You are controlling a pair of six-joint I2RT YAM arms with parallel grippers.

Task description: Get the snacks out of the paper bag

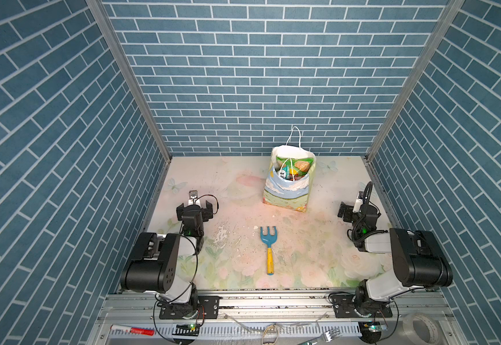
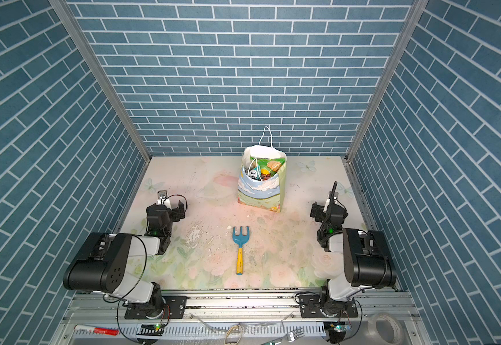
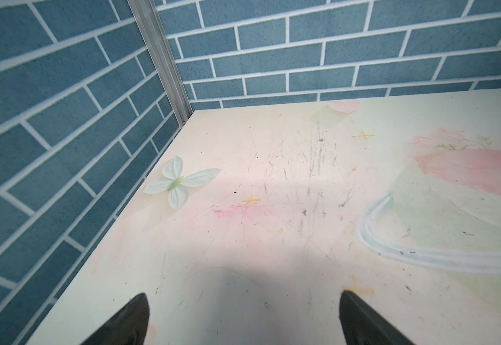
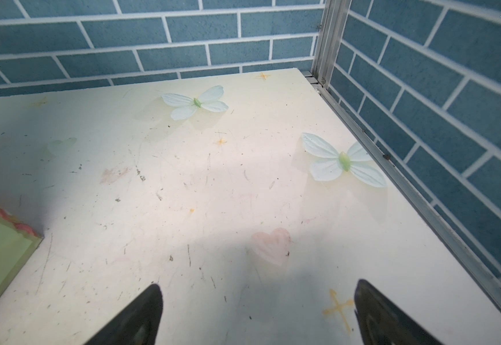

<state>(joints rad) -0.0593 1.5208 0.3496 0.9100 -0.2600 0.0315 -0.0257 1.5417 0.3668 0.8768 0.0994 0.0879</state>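
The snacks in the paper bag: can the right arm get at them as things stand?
Probably yes. The paper bag stands upright with its mouth open, the snacks show at the top, and nothing lies between it and the open, empty right tool.

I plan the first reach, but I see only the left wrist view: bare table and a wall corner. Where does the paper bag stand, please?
Observer: In both top views the paper bag stands upright at the back of the table, right of the middle, nearer the right arm.
Operator: Are the snacks inside it?
Observer: Yes. The snacks show in its open mouth, and none lies on the table.
Operator: Does anything lie between the arms and the bag?
Observer: A toy rake lies flat in front of the bag, apart from it, with its prongs toward the bag.
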